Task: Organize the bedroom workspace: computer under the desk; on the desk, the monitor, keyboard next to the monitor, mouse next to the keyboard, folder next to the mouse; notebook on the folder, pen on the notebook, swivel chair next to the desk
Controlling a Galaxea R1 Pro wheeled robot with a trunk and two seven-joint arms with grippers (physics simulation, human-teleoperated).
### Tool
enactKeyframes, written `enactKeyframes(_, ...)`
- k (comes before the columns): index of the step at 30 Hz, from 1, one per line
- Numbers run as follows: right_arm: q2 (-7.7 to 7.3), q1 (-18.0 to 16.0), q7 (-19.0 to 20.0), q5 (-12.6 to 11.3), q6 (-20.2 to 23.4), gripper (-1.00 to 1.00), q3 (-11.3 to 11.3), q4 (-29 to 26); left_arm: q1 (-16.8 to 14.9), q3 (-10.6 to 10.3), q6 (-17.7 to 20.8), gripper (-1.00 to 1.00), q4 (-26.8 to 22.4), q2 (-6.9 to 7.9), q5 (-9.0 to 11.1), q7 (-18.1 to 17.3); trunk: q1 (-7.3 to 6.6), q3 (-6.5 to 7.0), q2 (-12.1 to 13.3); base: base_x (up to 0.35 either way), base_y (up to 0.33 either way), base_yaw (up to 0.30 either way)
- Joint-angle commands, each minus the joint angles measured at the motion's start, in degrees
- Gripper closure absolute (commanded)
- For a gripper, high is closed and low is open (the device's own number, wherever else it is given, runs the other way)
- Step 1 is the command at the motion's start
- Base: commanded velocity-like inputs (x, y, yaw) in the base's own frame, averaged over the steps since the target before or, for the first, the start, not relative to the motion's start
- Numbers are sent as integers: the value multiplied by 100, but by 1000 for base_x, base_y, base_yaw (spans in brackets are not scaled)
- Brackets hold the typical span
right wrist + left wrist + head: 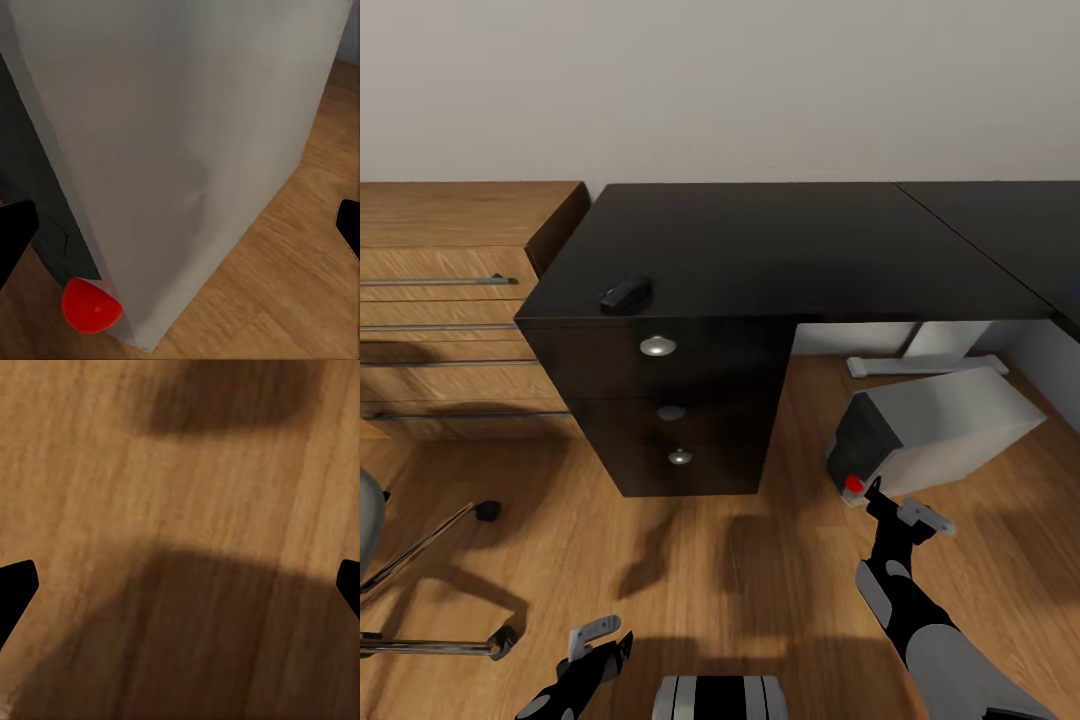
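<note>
Computer (935, 430) stands on the wood floor (760, 580), partly beneath the desk (780, 250), dark front panel with red dot toward us. We see our right gripper (895, 512) just at that front corner, jaws spread wide, gripping nothing. Left gripper (600, 640) hangs over bare floor, also wide. Mouse (627, 294) sits on the desk's front edge, above the drawers (665, 400).

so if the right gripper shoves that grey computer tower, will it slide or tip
The computer looks like a rigid box standing upright on its narrow base on the wood floor, so it could tip rather than just slide. The right gripper sits near one front corner, so a push there may swivel it.
</note>
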Motion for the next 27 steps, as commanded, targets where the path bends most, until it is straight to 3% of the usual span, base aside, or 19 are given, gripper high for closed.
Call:
enactKeyframes(1, -13, -3, -19, -38, -32, -100, 8, 4, -2, 27, 3, -100, 2, -5, 53, -37, -1, -4, -1, 0, 0, 0)
enactKeyframes(12, -194, -4, -251, -60, -31, -100, -51, 2, -4, 27, 3, -100, 2, -4, 55, -37, -1, -4, -1, 0, 0, 0)
enactKeyframes(19, -228, -4, -275, -62, -16, -100, -282, 0, -2, 28, 6, -100, 2, 1, 58, -37, -1, -4, -1, 0, 0, 0)
enactKeyframes(27, -243, -5, -281, -59, -8, -100, -376, -6, -3, 28, 10, -100, 2, -1, 57, -37, -1, -4, -1, 0, 0, 0)
